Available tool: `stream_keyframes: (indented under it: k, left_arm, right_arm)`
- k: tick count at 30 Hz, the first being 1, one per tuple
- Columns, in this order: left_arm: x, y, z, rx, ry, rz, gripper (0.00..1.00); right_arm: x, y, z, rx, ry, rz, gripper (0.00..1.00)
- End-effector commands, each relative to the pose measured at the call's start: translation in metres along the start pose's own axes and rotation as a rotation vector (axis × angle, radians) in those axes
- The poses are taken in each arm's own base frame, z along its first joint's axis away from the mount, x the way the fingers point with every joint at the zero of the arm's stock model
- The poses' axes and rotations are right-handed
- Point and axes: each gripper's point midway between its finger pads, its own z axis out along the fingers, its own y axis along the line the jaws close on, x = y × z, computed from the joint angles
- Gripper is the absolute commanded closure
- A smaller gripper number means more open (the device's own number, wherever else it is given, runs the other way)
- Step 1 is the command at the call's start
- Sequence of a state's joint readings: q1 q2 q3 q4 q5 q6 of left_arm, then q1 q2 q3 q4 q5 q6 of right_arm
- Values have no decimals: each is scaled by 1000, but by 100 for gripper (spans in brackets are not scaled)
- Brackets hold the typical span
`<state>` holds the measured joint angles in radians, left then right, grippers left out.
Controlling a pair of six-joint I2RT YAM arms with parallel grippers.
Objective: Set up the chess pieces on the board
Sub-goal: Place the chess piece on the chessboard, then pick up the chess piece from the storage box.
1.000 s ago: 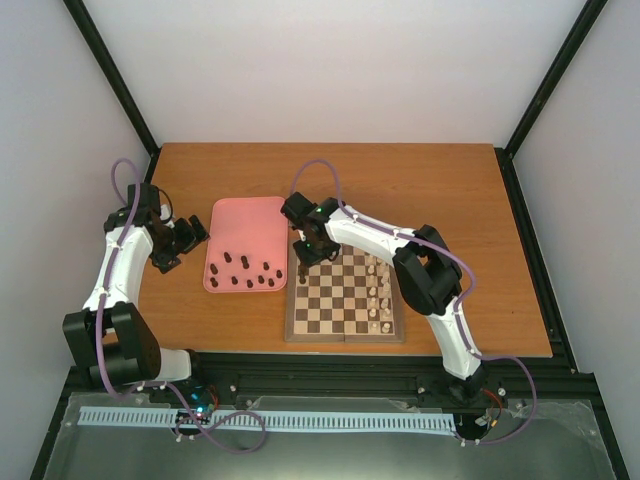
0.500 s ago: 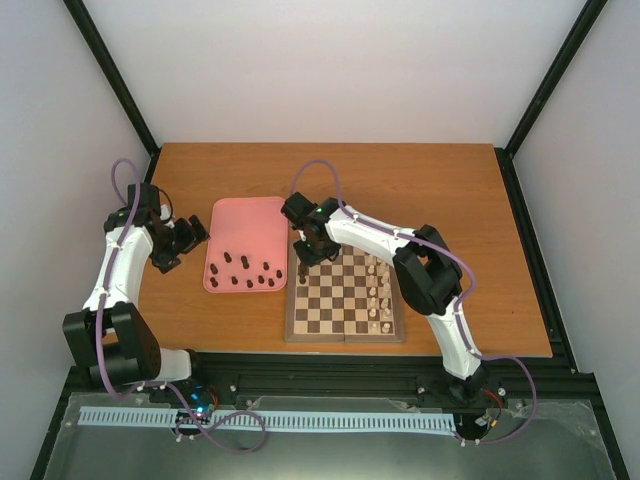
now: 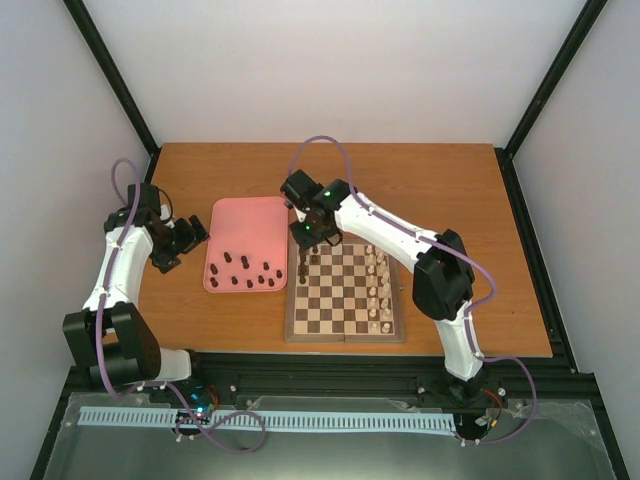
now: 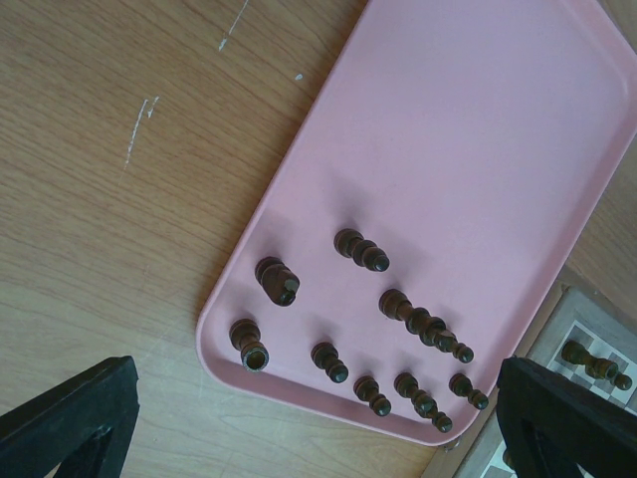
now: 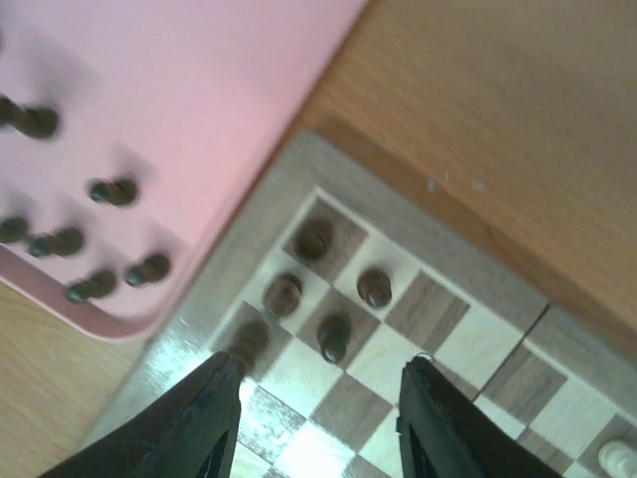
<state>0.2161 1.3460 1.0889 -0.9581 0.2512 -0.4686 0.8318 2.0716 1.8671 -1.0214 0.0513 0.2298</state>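
The chessboard (image 3: 345,300) lies in front of the right arm. Several dark pieces (image 5: 333,337) stand on its far-left corner squares. More dark pieces (image 3: 245,272) stand at the near end of the pink tray (image 3: 250,222), and they show closely in the left wrist view (image 4: 418,319). My right gripper (image 3: 307,236) hovers over the board's far-left corner; in its wrist view (image 5: 323,373) it is open and empty above those pieces. My left gripper (image 3: 182,240) is wide open and empty (image 4: 314,398), left of the tray.
Cream-white pieces (image 3: 378,290) stand in two columns on the board's right side; one shows in the right wrist view (image 5: 619,456). The tray sits right against the board's left edge (image 4: 587,329). Bare wooden table (image 3: 430,190) extends behind and to the right.
My right gripper has lifted up and slightly back from the board's far-left corner, open and empty, and its elbow swung right. The left arm has not moved.
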Motion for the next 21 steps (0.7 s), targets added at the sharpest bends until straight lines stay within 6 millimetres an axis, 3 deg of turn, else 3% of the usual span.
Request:
stream_keyframes:
  k: [1, 6, 10, 15, 21]
  left_arm:
    - [-7, -7, -7, 16, -35, 27, 0]
    - [-9, -8, -11, 23, -45, 23, 0]
    - [-8, -9, -13, 26, -49, 24, 0]
    - [-7, -10, -14, 29, -49, 25, 0]
    - [-7, -10, -14, 30, -45, 26, 0]
  right_arm:
    - [-31, 22, -37, -66, -101, -56, 52]
    - [-52, 68, -30, -173, -115, -117, 51]
    - [-55, 101, -9, -245, -101, -152, 52]
    - [-46, 110, 23, -261, -55, -161, 53]
    - [-43, 107, 55, -226, -26, -153, 55]
